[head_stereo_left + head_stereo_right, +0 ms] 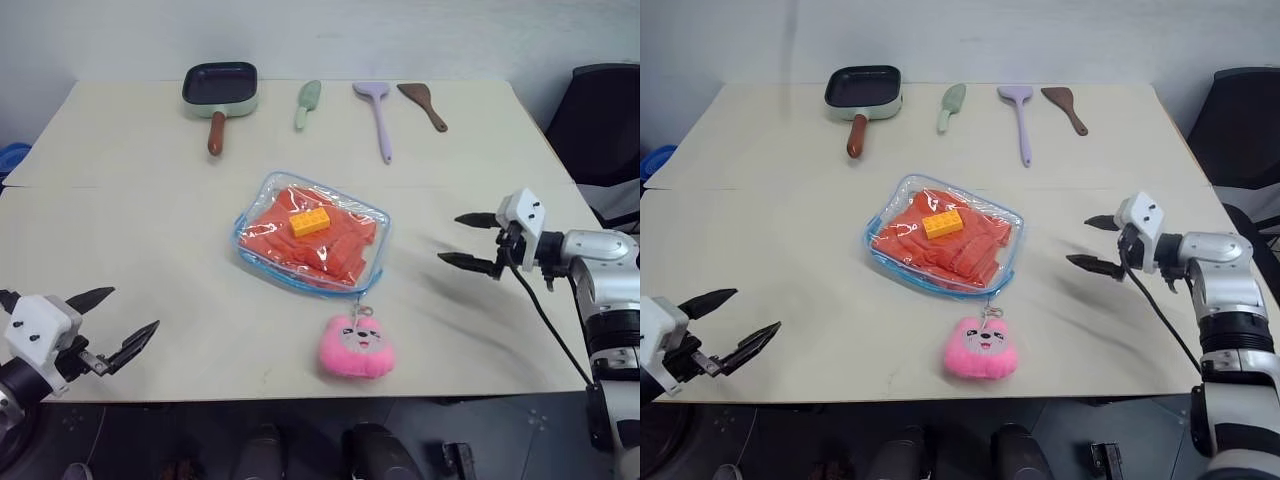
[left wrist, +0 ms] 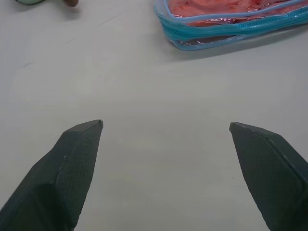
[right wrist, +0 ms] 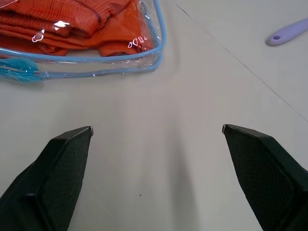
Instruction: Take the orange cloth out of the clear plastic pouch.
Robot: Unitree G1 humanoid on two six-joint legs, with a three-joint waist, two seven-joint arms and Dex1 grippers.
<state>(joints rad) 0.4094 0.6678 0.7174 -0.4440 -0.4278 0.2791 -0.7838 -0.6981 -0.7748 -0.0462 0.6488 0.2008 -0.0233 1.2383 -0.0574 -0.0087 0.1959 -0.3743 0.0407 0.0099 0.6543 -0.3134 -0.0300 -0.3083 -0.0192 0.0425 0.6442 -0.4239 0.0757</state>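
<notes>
Centrally placed on the pale table [image 1: 120,230]: clear plastic pouch [image 1: 262,205], lying flat, long axis slanting from far-left corner down toward near-right corner, zip edge with its blue trim along the near side. Packed inside, filling most of it: orange cloth [image 1: 345,250], folded in wrinkled layers, not yet out. Resting on top of the pouch: yellow-orange toy brick [image 1: 310,222]. Hanging off the near-right corner and lying just beside it toward the table's front edge: pink plush charm [image 1: 356,347].

Flanking the pouch, both apart from it and touching nothing: right gripper [image 1: 469,241], level with the pouch's right end, pointing leftward at it, fingers spread wide and empty; left gripper [image 1: 112,323], low at the near-left corner, pointing diagonally forward and rightward, fingers likewise spread wide and empty.

Judged from the head views: right gripper nearer, facing the pouch's short right end and charm corner; left gripper farther off, looking diagonally onto the near zip edge.
</notes>
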